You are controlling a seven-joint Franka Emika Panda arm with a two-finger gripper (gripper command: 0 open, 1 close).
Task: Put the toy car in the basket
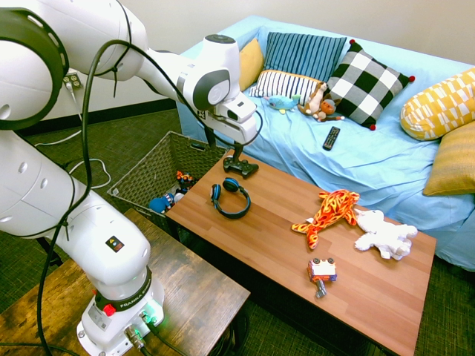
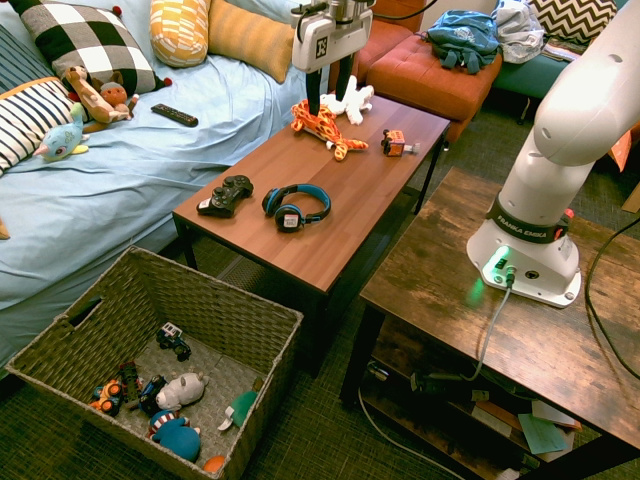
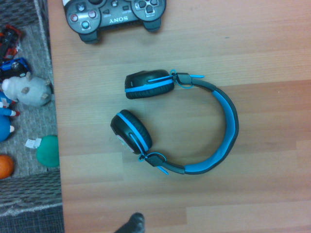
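Gripper (image 2: 327, 98) hangs wide open with nothing in it, high over the headphones (image 2: 295, 205); toy car (image 2: 396, 143) sits far off, basket (image 2: 250, 305) down low beside.

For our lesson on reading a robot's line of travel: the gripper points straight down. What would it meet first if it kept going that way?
Most likely the headphones, which lie under the open gripper in the wrist view, or else the table inside the headband.

Toy car (image 1: 322, 271) on table; wicker basket (image 2: 250, 312) on floor
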